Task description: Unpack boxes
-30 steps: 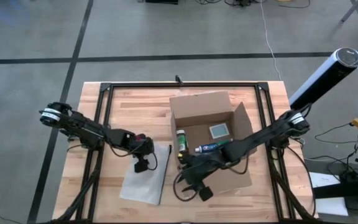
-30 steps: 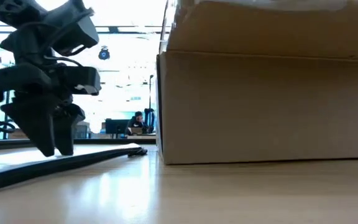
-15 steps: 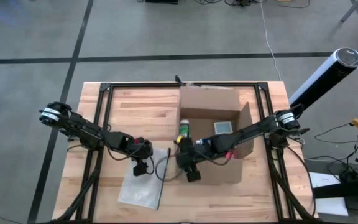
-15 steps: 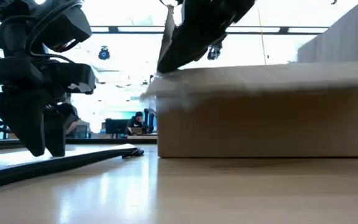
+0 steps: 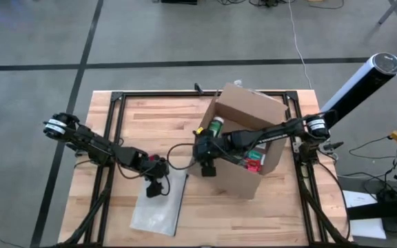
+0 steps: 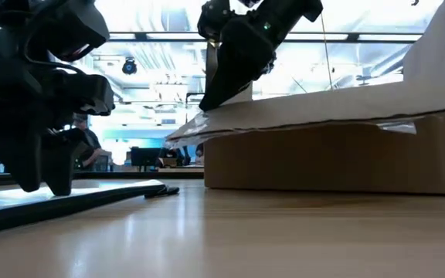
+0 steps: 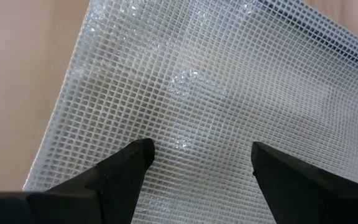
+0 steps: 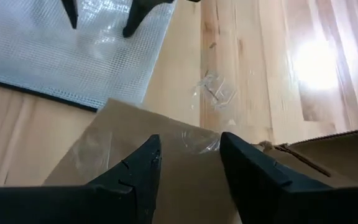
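Nearest the worktop's (image 5: 150,117) front edge, well to the left of the cardboard box (image 5: 253,110), lies the flat mesh zip pouch (image 5: 158,210). The left gripper (image 5: 156,187) hangs just above the pouch's box-side end with its fingers (image 7: 129,163) spread apart and nothing between them, much as it did a second ago. Next comes the right gripper (image 5: 207,167), set against the box's front flap. Its fingers (image 8: 135,171) stand apart with the taped cardboard lying across the gap, and no firm clamp can be made out. The box itself sits right of the worktop's middle and is what has changed. A second ago it lay square with its mouth facing up; now it has been swung round, with one corner pushed towards the far rail and the flap stretched out at a slant. Inside, a green bottle (image 5: 216,127) has rolled towards the box's left wall, and a red packet (image 5: 255,160) shows near its front wall. The contents look exposed but not yet taken out, so the unpacking seems barely begun.
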